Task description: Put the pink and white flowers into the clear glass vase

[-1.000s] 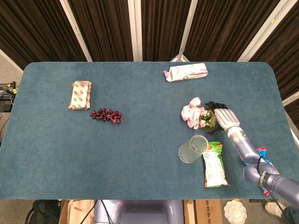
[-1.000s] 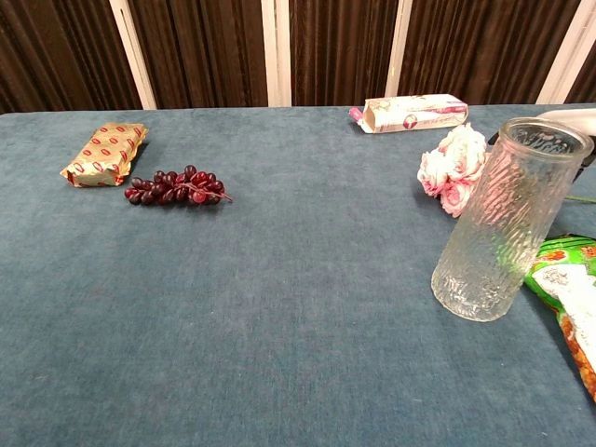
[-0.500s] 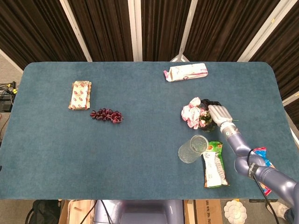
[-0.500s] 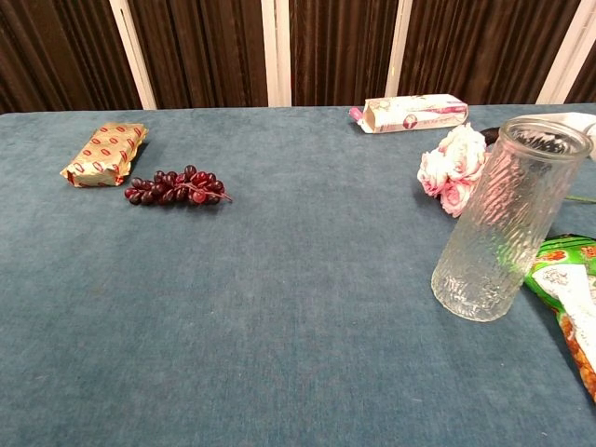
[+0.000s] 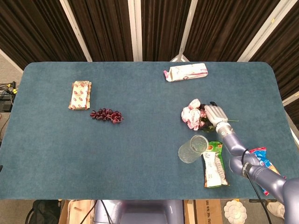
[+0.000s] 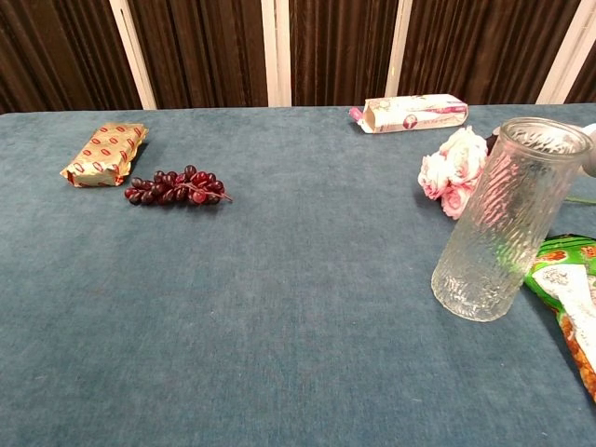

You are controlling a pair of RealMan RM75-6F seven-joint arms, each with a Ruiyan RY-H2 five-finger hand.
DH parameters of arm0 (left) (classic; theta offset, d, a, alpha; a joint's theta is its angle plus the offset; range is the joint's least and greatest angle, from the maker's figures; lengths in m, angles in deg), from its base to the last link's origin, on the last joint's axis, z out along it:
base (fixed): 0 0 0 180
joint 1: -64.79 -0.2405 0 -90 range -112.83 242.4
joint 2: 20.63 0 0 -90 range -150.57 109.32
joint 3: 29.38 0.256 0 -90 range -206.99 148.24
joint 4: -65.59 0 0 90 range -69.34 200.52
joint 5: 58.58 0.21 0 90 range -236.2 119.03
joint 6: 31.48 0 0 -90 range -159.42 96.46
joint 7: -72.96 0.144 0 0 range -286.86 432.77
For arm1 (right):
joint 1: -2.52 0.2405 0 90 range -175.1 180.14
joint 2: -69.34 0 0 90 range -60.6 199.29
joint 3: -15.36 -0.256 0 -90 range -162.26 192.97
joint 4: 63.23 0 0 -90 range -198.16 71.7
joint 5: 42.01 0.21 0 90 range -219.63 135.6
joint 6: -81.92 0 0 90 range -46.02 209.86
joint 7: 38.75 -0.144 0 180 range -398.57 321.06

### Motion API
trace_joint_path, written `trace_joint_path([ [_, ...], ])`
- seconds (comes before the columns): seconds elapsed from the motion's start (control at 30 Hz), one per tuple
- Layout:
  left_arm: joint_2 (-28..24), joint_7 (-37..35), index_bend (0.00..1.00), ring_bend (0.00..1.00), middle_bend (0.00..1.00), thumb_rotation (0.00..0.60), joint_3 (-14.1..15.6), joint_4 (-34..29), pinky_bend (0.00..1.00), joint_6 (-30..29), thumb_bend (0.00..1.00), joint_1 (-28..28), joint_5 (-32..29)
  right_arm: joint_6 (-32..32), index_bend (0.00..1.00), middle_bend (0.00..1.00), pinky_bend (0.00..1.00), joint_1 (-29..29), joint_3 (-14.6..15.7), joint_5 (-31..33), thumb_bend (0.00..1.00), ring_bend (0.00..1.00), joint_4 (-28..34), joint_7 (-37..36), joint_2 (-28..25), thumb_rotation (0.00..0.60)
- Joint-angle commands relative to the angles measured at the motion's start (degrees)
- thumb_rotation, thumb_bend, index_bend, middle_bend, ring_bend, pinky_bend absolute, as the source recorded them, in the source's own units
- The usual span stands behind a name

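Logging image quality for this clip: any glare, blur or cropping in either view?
Head view: even light, sharp, no glare. Chest view: the clear ribbed glass vase looms large, blocking part of the pink and white flowers; the right hand is nearly cropped out.

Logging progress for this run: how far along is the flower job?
Nothing is finished: the tall clear ribbed glass vase stands upright and empty. In hand: the right robot hand is at the stems of the pink and white flower bunch, which lies on the blue table; a grip isn't confirmable. Left: lift and insert into vase.
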Motion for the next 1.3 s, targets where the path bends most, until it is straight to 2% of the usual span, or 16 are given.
trace_joint_path([
  [0.03,0.1,0.0,0.1,0.0,0.03,0.6,0.0,0.0,0.02,0.1,0.2,0.0,-0.1,-0.3,0.37,0.32,0.0,-0.1,-0.1,-0.9,0.13,0.36,0.3,-1.4,0.0,0.6],
  [0.2,0.1,0.2,0.1,0.0,0.03,0.6,-0.1,0.0,0.02,0.3,0.2,0.1,-0.4,-2.7,0.47,0.4,0.04,-0.6,-0.6,-2.4,0.17,0.43,1.0,-3.4,-0.2,0.6],
  [0.43,0.2,0.0,0.1,0.0,0.03,0.6,-0.2,0.0,0.02,0.3,0.2,0.2,-0.4,-3.7,0.5,0.42,0.04,-1.0,-1.5,-3.0,0.18,0.46,2.5,-5.9,-2.0,0.6],
  [0.73,0.4,0.2,0.1,0.0,0.03,0.6,-0.1,-0.1,0.02,0.4,0.2,0.3,-0.3,-1.6,0.51,0.43,0.04,-2.9,-5.9,-1.0,0.19,0.47,6.9,-15.7,-11.7,0.6],
  [0.97,0.6,0.2,0.1,0.0,0.03,0.6,-0.1,-0.1,0.02,0.3,0.2,0.3,0.1,-1.8,0.52,0.44,0.04,-5.9,-10.7,-1.0,0.19,0.47,9.9,-26.7,-20.3,0.6],
  [1.13,0.6,-0.1,0.1,0.0,0.03,0.6,-0.1,0.0,0.02,0.5,0.2,0.5,0.1,-2.9,0.53,0.44,0.04,-9.2,-13.2,-4.0,0.19,0.47,15.1,-34.4,-28.5,0.6],
  [1.3,0.6,-0.6,0.1,0.0,0.02,0.6,-0.1,0.1,0.02,0.9,0.2,0.6,0.1,-5.4,0.53,0.44,0.04,-13.0,-15.5,-7.1,0.19,0.47,23.8,-41.7,-37.5,0.6],
])
